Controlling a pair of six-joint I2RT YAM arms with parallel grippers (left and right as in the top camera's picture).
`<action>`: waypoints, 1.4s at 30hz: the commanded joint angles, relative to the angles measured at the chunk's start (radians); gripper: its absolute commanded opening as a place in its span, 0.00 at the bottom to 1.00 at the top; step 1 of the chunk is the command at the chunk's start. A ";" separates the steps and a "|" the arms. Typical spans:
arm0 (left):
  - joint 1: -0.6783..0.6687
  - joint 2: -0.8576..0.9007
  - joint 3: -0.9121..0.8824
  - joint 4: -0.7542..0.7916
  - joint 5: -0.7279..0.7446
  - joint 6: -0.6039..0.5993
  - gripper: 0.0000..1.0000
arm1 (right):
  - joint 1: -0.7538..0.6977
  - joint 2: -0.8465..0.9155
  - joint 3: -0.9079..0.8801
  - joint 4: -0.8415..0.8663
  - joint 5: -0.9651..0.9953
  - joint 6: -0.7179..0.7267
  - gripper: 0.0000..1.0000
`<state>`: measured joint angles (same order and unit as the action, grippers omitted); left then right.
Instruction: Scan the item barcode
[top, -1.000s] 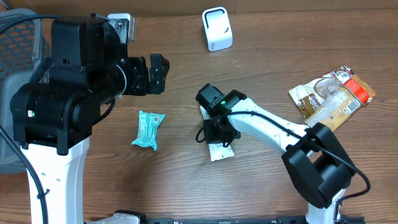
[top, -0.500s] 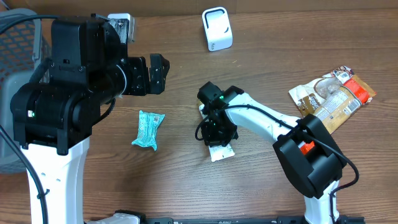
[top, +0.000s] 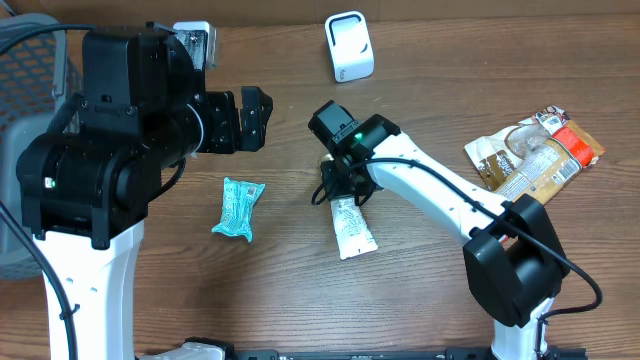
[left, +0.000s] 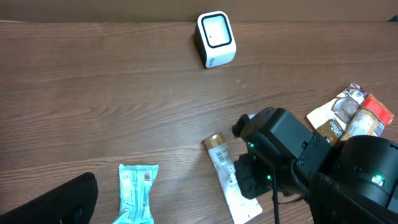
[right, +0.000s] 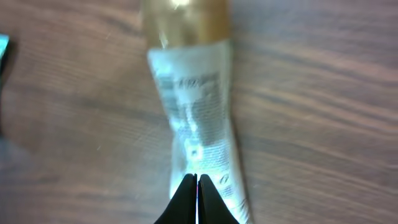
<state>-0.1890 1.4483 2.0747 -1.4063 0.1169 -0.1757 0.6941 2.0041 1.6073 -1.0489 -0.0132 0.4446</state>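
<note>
Right hand (right: 197, 190) now farther up the white, gold-capped tube (top: 353, 226).

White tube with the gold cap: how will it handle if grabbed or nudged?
Tube tapers to a flat crimped tail, so probably soft and squeezable, likely light. Round gold cap end might roll slightly; the flat tail should stop it.

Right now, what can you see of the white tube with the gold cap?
The white squeeze tube with a gold cap lies flat near the middle of the brown wooden table. Its cap points to the far side and its flat crimped tail to the near edge. The body looks like soft plastic with small dark print. The shut right gripper hangs over the body; contact cannot be told. Nothing else touches it.
</note>
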 joint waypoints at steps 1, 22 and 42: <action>-0.001 0.003 0.006 0.003 0.007 0.022 0.99 | -0.002 0.004 -0.004 0.028 0.061 0.031 0.04; -0.001 0.003 0.006 0.003 0.007 0.022 1.00 | 0.005 0.076 -0.198 0.252 -0.124 0.077 0.04; -0.001 0.003 0.006 0.003 0.007 0.022 0.99 | -0.165 -0.128 -0.065 -0.031 -0.379 -0.303 0.86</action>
<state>-0.1890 1.4483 2.0747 -1.4063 0.1169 -0.1757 0.5579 1.8954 1.5433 -1.0725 -0.2440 0.2874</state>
